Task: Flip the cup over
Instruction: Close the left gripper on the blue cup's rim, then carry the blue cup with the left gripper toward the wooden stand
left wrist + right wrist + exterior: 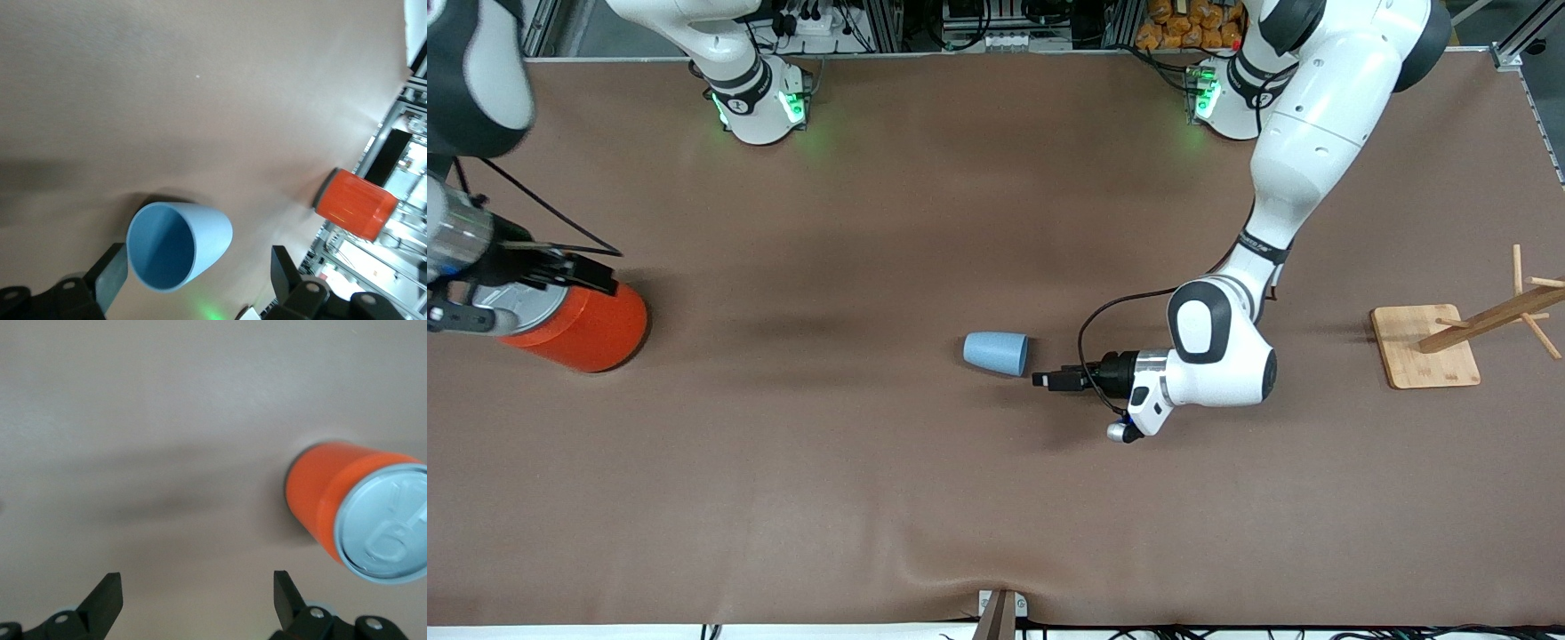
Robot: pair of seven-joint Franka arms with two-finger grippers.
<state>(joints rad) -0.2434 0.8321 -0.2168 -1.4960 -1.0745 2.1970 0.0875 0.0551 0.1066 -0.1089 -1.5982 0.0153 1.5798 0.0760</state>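
The light-blue cup lies on its side in the middle of the brown table, its open mouth toward the left arm's end. My left gripper is low beside that mouth, open and empty. In the left wrist view the cup faces the camera mouth-first, just ahead of the left gripper, closer to one finger than to the other. My right gripper is open and empty above the orange can at the right arm's end; it also shows in the right wrist view.
The orange can with a grey pull-tab lid stands at the right arm's end of the table. A wooden rack on a square base stands at the left arm's end.
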